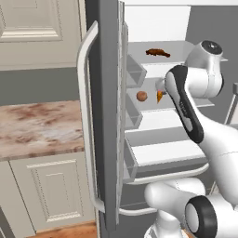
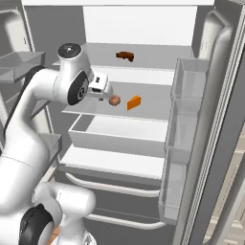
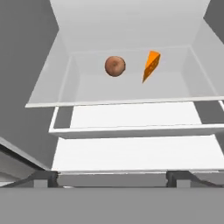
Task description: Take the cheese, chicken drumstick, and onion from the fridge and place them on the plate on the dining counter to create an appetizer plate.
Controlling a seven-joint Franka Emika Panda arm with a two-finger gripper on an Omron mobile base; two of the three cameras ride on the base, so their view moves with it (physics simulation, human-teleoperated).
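Fridge [image 2: 210, 119] first: we saw it standing open ahead of our claw [image 3: 112, 177], its white shelves facing us and its steel door [image 1: 104, 116] with the long curved pale handle [image 1: 86, 125] swung out well to the claw's left. Beyond that door lay a stretch of marbled counter [image 1: 37, 128] over cream cabinets [image 1: 46, 195], far off to the claw's left.

Our claw hung just in front of the middle shelf [image 3: 131, 89], jaws spread wide and holding nothing; in the hand view the two dark tips sat far apart at the bottom corners. In the right base view the claw was plainly visible just past the wrist.

On the shelf above the claw's level, further back, the chicken drumstick [image 2: 125, 56] lay alone.

On the middle shelf, straight ahead of the claw, the cheese [image 3: 151, 65] rested as an orange wedge, slightly right of the claw's centre line.

Just left of it, apart and not touching, sat the onion [image 3: 115, 66], closest to the claw's line.
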